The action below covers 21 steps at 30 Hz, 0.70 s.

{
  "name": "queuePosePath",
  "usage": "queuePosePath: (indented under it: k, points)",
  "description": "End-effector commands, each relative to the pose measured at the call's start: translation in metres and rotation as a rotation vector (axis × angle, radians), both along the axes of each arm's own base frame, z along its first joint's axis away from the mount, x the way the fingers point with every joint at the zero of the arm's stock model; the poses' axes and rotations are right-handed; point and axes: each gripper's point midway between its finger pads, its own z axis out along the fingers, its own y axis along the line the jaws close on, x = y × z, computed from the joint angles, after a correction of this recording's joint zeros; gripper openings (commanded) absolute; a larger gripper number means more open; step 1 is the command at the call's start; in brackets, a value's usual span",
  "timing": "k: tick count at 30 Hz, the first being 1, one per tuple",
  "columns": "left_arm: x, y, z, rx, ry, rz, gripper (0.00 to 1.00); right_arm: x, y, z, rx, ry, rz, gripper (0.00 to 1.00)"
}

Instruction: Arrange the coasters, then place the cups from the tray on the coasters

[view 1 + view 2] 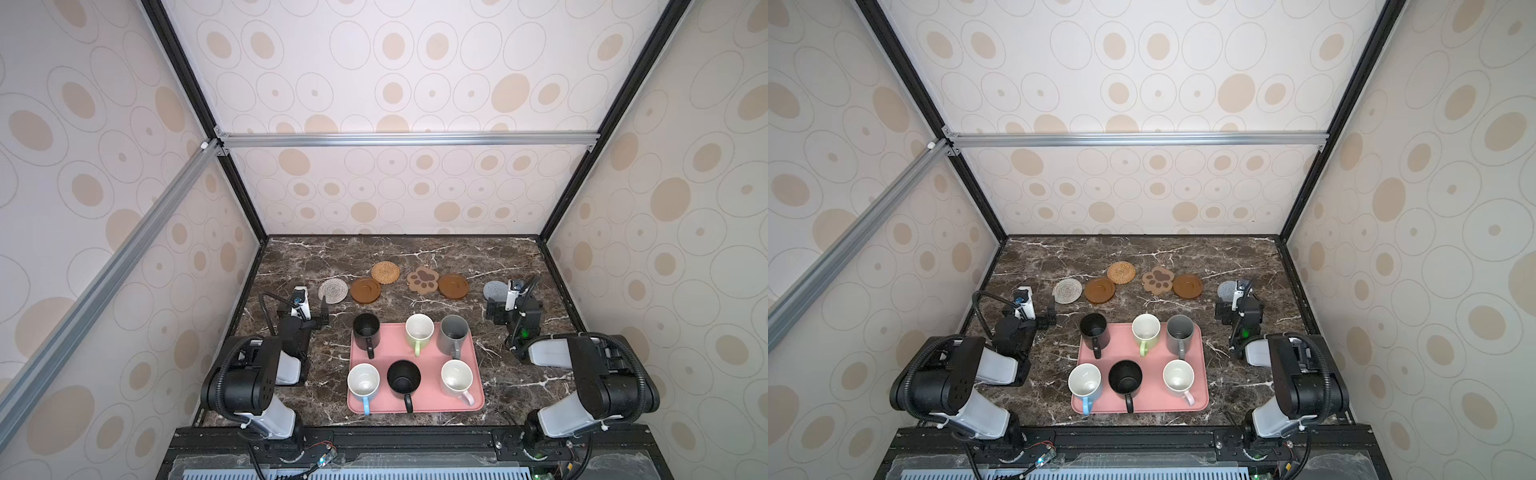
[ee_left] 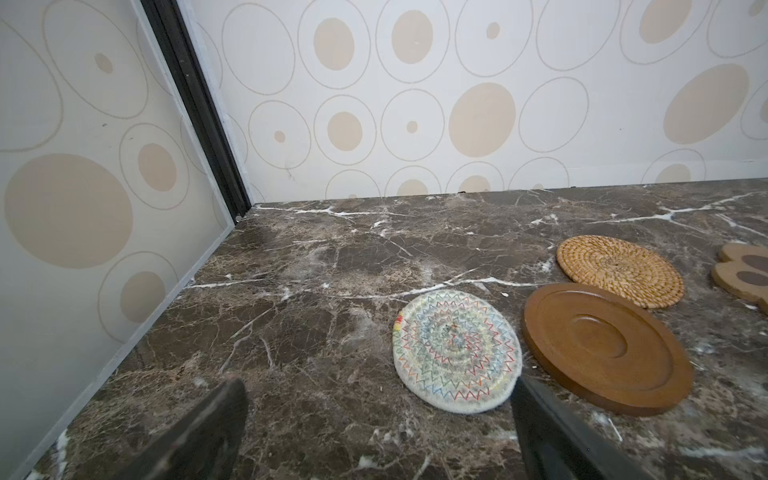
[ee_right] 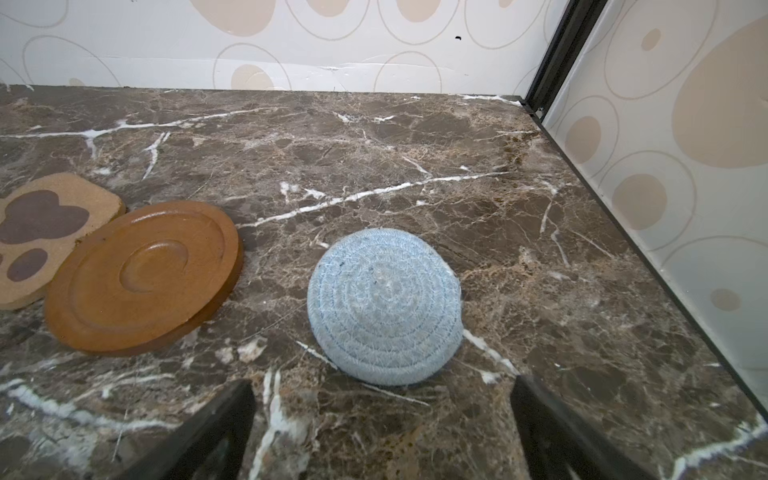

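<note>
Currently both jaws stood wide and empty: left end effector (image 2: 376, 395) faced the beige woven coaster (image 2: 457, 351), right end effector (image 3: 382, 388) the grey-blue coaster (image 3: 386, 305), presumably to space out the bunched far row. All six cups (image 1: 419, 328) sat on the tray (image 1: 390, 345), near centre.

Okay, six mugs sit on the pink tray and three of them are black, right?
Not quite: only two are black, the far black mug and the near black mug; the third dark one is a grey mug. Both top views show it. All six sit on the pink tray.
</note>
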Motion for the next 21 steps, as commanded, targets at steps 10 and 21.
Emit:
queuePosePath:
  k: [10,21]
  points:
    - [0.0024,0.0035,0.0100,-0.001,-0.036,0.013,1.00,0.0014,0.0007,0.0044,-0.002,-0.020,-0.005,1.00]
    - [0.0032,0.0042,0.0090,-0.003,-0.032,0.016,1.00,0.0022,-0.0002,0.0046,-0.001,-0.019,-0.009,1.00]
